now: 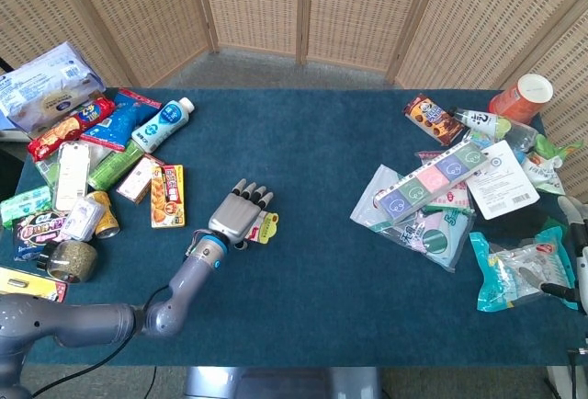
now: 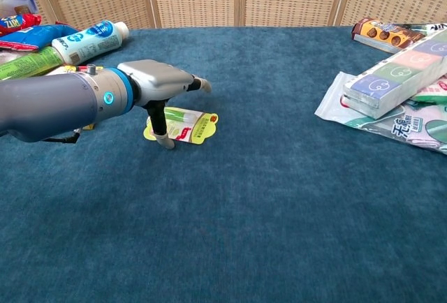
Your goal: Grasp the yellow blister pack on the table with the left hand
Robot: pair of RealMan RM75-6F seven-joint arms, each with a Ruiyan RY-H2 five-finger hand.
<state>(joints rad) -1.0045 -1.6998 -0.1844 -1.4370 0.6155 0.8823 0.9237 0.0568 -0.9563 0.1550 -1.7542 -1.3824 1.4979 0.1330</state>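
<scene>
The yellow blister pack (image 2: 190, 125) lies flat on the blue table, holding a small green tube. In the head view only its right edge (image 1: 268, 228) shows past my left hand (image 1: 242, 218). That left hand (image 2: 164, 83) hovers right over the pack with fingers stretched forward and the thumb pointing down at the pack's near left edge. It holds nothing. My right hand (image 1: 576, 256) sits at the far right edge of the head view, too cropped to read.
Snack packs, a white bottle (image 1: 163, 124), cans and a yellow box (image 1: 167, 195) crowd the left side. On the right lie a long pastel box (image 1: 432, 181), pouches and an orange cup (image 1: 522, 98). Blue cloth (image 1: 303, 169) shows bare between the piles.
</scene>
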